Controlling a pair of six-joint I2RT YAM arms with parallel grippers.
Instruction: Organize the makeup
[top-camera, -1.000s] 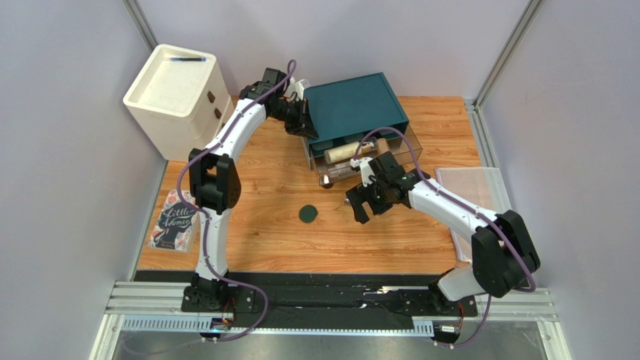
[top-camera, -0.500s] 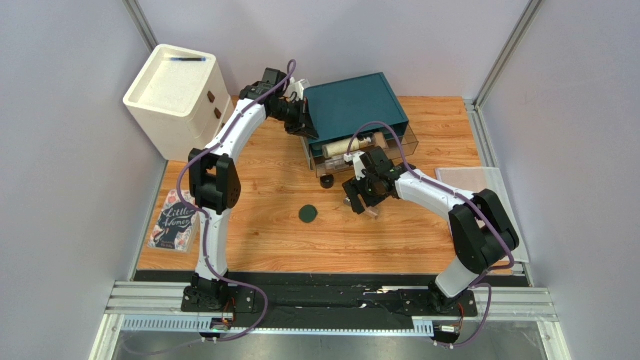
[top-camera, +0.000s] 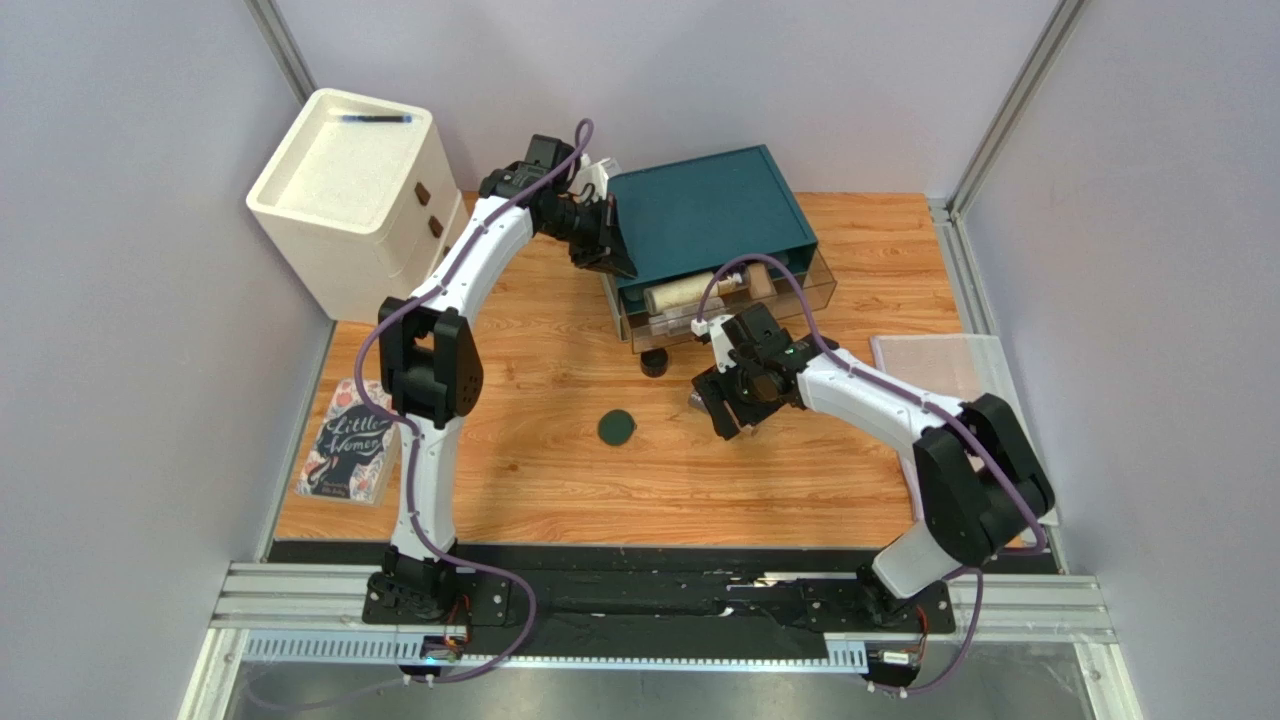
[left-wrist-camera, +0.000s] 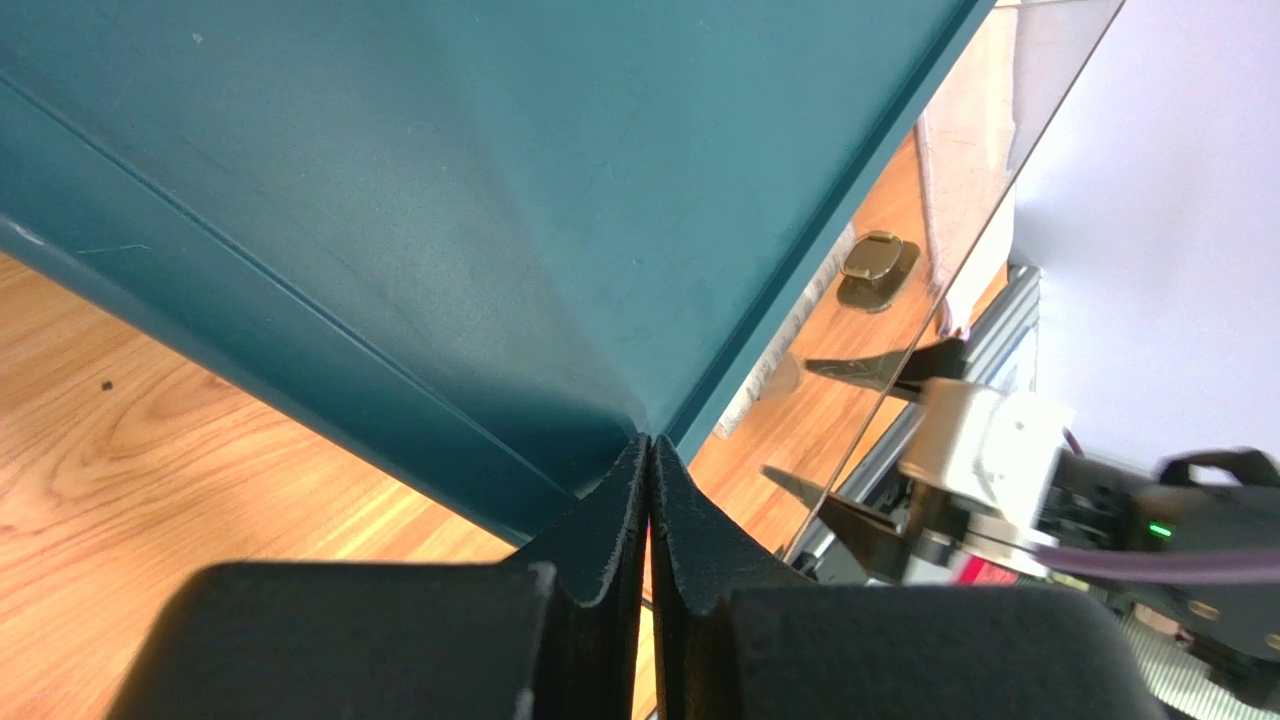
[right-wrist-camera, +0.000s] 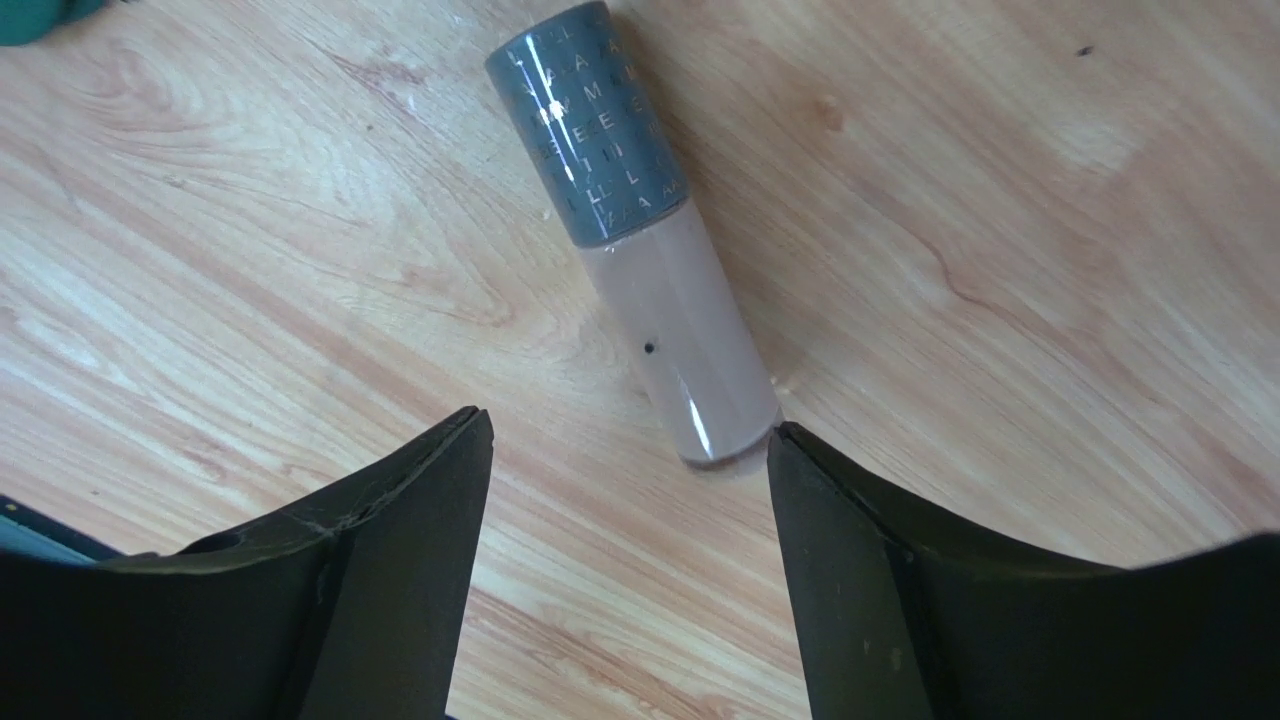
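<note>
A beige tube with a grey lettered cap lies flat on the wood. My right gripper is open just above it, and the tube's bottom end sits close to the right finger. In the top view this gripper hovers in front of the clear drawer of the teal box. A cream bottle lies in the drawer. A small black jar and a dark-green compact sit on the table. My left gripper is shut, its tips against the teal box's corner.
A white drawer unit stands at the back left. A pink-covered book lies at the left table edge. A clear flat sheet lies at the right. Grey walls close in the sides.
My right arm has moved only a little, with its gripper staying low in front of the drawer over the tube. The left arm has not moved.
</note>
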